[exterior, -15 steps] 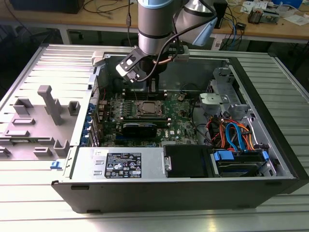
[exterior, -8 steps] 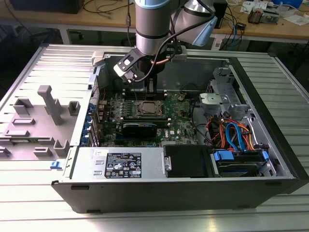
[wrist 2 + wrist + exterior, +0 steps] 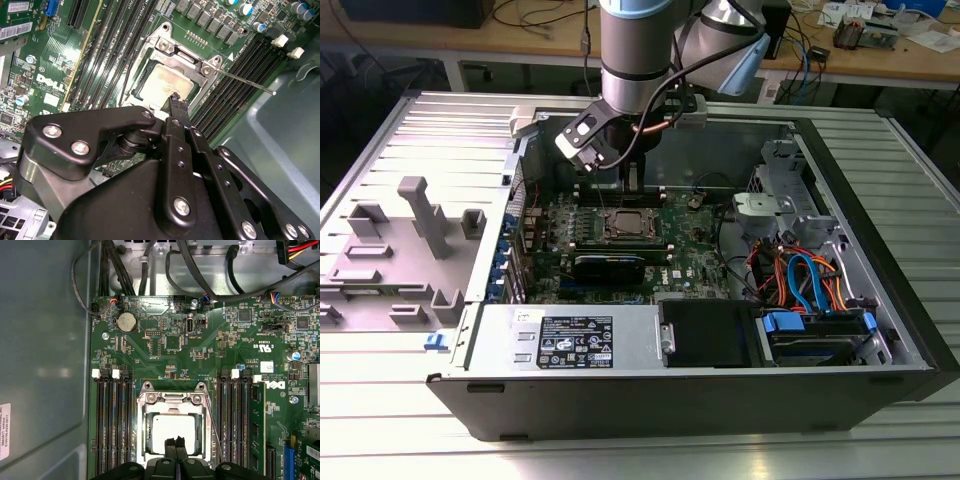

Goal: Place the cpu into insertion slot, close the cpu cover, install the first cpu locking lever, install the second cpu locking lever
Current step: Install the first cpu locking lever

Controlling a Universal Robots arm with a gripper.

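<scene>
Hovering just above the cpu [image 3: 172, 426], the gripper [image 3: 175, 441] has its fingertips pinched together, grasping nothing. The silvery cpu cover [image 3: 172, 401] frames the chip, and a thin lever [image 3: 245, 81] angles outward.

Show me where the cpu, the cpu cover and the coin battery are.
the cpu [image 3: 172, 427]: first wrist view, on its silver-grey metal top.
the cpu cover [image 3: 146, 432]: first wrist view, on the frame bar beside its window.
the coin battery [image 3: 126, 321]: first wrist view, on its round face.
</scene>
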